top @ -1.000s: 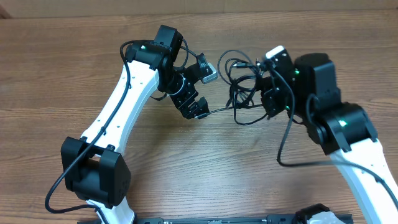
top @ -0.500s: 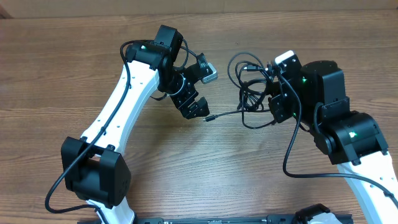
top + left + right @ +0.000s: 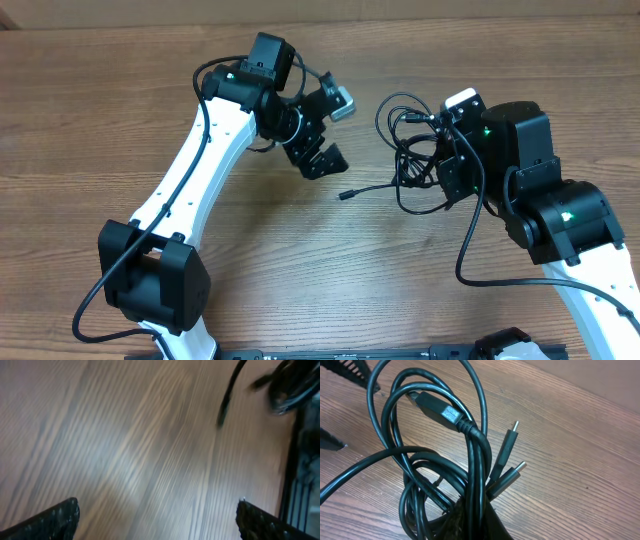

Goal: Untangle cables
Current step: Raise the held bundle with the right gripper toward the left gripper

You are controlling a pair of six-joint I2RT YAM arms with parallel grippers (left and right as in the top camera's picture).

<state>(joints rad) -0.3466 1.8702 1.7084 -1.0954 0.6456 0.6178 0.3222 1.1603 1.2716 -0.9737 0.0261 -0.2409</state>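
Note:
A tangled bundle of thin black cables [image 3: 408, 150] hangs at my right gripper [image 3: 446, 168], which is shut on it. In the right wrist view the fingers [image 3: 485, 522] clamp the strands low down, and loops rise above with a thick plug [image 3: 440, 408] and two small silvery-tipped plugs [image 3: 509, 442] sticking out. One strand runs left from the bundle and its free plug end [image 3: 347, 194] hangs in the air above the table. My left gripper [image 3: 325, 160] is open and empty, above and left of that end. The left wrist view is blurred; its fingers [image 3: 157, 507] are wide apart, with the cable end [image 3: 225, 405] ahead.
The wooden table [image 3: 330, 270] spreads round both arms. A pale wall edge [image 3: 330, 8] runs along the far side. The black frame of the arm mount [image 3: 350, 352] sits at the front edge.
The cable end is now farther from my left gripper, which has stayed open. My right gripper has pulled the bundle to the right.

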